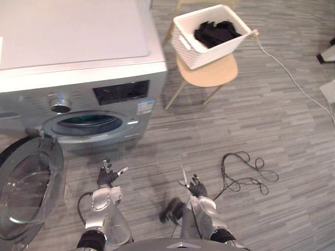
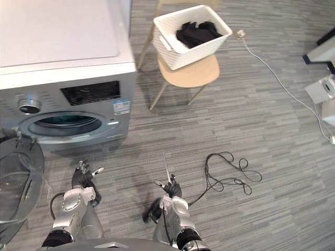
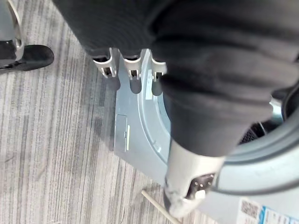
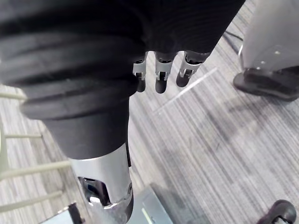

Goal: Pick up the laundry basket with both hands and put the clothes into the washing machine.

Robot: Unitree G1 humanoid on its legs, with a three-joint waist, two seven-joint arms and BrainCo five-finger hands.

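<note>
**Handling and Grip Points**

My left hand (image 1: 107, 176) and right hand (image 1: 197, 186) sit low in frame, fingers relaxed, empty. The washing machine (image 1: 78, 78) stands upper left, its door (image 1: 29, 191) open. The white laundry basket (image 1: 204, 55) rests on a chair (image 1: 209, 76), top centre, holding dark clothes (image 1: 214, 32). I judge it rigid and light, so I should grip opposite rim sides.

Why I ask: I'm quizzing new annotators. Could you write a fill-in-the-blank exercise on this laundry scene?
1. The white basket stands on a wooden ____.
2. The clothes in the basket are ____ in colour.
3. The washing machine has its round door swung ____.
4. The left hand and the right hand hold ____.
Missing words: chair; black; open; nothing.
</note>
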